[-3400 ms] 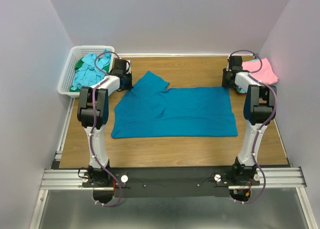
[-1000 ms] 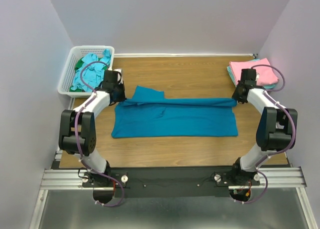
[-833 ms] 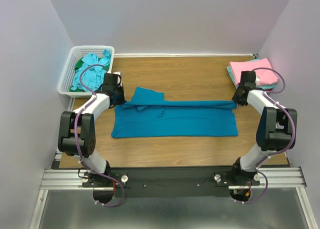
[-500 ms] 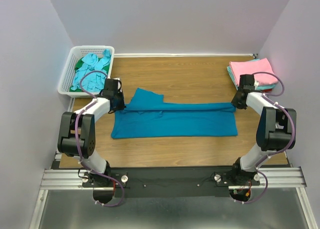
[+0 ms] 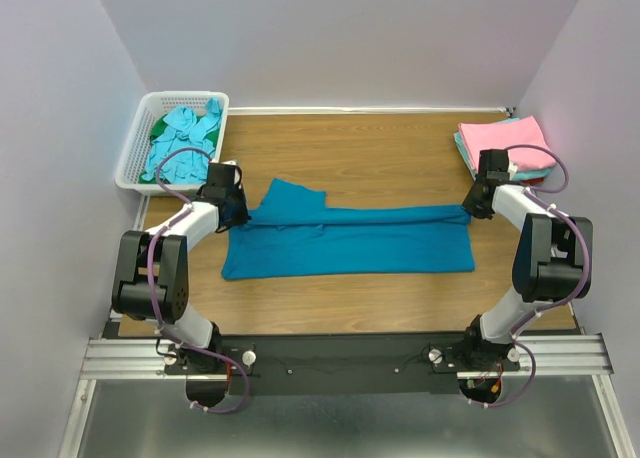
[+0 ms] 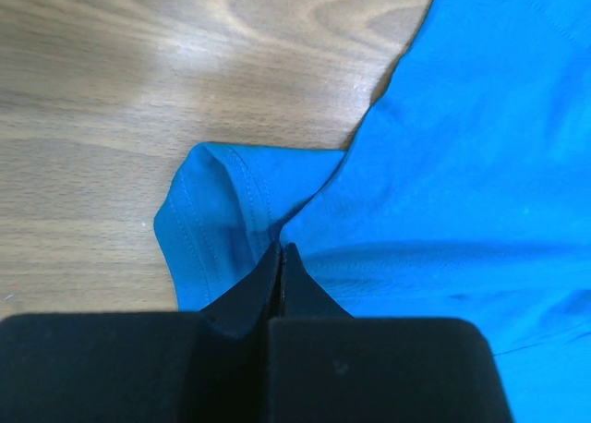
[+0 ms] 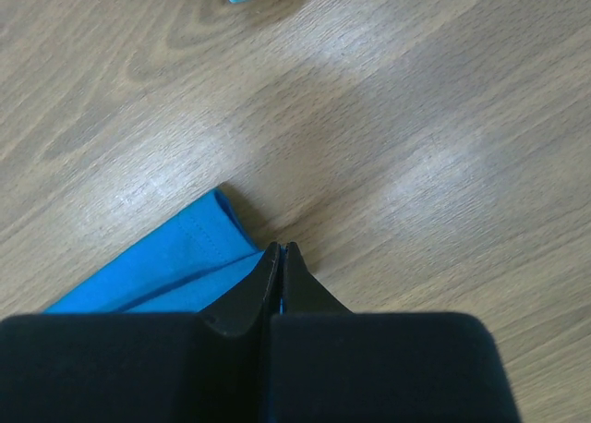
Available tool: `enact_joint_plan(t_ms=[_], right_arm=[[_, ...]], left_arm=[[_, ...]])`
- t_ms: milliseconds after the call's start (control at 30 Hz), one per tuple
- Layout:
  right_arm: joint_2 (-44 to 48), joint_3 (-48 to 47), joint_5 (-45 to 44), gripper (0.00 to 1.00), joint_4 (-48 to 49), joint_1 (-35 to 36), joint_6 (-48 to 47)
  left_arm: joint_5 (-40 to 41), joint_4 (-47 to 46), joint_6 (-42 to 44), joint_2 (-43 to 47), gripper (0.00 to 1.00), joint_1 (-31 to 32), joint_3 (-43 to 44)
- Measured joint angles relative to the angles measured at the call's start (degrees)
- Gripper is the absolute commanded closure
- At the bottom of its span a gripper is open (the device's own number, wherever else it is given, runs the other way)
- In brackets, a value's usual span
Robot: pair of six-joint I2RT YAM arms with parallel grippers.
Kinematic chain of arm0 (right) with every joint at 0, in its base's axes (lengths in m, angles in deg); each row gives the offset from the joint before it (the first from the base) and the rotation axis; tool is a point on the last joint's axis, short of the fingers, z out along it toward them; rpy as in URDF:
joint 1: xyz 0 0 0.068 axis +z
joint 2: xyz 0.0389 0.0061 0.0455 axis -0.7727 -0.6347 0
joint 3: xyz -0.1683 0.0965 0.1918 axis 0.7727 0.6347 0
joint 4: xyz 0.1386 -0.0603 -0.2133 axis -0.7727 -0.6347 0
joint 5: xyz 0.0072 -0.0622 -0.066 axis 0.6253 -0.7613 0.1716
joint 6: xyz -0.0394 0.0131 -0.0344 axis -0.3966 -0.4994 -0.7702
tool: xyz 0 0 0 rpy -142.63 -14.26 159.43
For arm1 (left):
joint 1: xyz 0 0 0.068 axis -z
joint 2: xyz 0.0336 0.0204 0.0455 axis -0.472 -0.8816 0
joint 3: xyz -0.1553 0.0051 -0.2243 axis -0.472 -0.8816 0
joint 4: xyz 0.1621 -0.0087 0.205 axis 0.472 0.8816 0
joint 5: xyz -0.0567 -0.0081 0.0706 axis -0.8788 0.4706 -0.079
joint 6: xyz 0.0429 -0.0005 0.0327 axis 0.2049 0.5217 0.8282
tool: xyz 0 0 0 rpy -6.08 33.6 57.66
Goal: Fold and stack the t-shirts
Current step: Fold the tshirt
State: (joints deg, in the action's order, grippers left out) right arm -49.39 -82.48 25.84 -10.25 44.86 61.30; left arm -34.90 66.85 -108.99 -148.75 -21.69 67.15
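Teal t-shirt (image 5: pixel 350 240) on wooden table (image 5: pixel 400 148), pale walls (image 5: pixel 350 38), left claw (image 6: pixel 281 253) and right claw (image 7: pixel 279 250) gripping it

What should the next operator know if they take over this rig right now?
Left gripper: shut on the blue shirt's left edge by the sleeve.
Right gripper: shut on its right corner.
Blue shirt: flat on the table, partly folded lengthwise, one sleeve sticking out at the far left.
Done: folded stack, pink on top, far right.
Left: finish this fold, stack it, then the shirts in the basket.
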Motion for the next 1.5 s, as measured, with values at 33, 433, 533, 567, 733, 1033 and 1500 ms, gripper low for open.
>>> enact_joint_plan(t_ms=[33, 433, 533, 567, 733, 1033, 1500], right_arm=[[0.0, 0.0, 0.2, 0.95, 0.0, 0.0, 0.0], [1.1, 1.1, 1.4, 0.89, 0.8, 0.0, 0.2], [1.1, 2.0, 1.9, 0.88, 0.8, 0.0, 0.6], [1.1, 2.4, 2.1, 0.88, 0.8, 0.0, 0.7], [2.5, 3.3, 3.0, 0.9, 0.8, 0.0, 1.1], [5.8, 3.2, 4.3, 0.91, 0.8, 0.0, 1.0], [5.9, 6.9, 5.3, 0.77, 1.2, 0.0, 1.4]], left_arm=[[0.2, 0.0, -0.1, 0.6, 1.0, 0.0, 0.0], [0.7, -0.4, -0.6, 2.3, 1.0, 0.0, -0.2], [0.7, -0.7, -0.9, 2.3, 1.0, -0.1, -1.0], [0.7, -0.7, -1.0, 2.3, 1.0, -0.1, -1.2], [1.1, -0.9, -1.2, 2.3, 1.0, -0.2, -1.5], [2.0, -0.2, -1.3, 3.0, 1.0, -0.2, 1.1], [3.2, -1.1, -1.2, 2.4, 0.96, -0.4, 0.5]])
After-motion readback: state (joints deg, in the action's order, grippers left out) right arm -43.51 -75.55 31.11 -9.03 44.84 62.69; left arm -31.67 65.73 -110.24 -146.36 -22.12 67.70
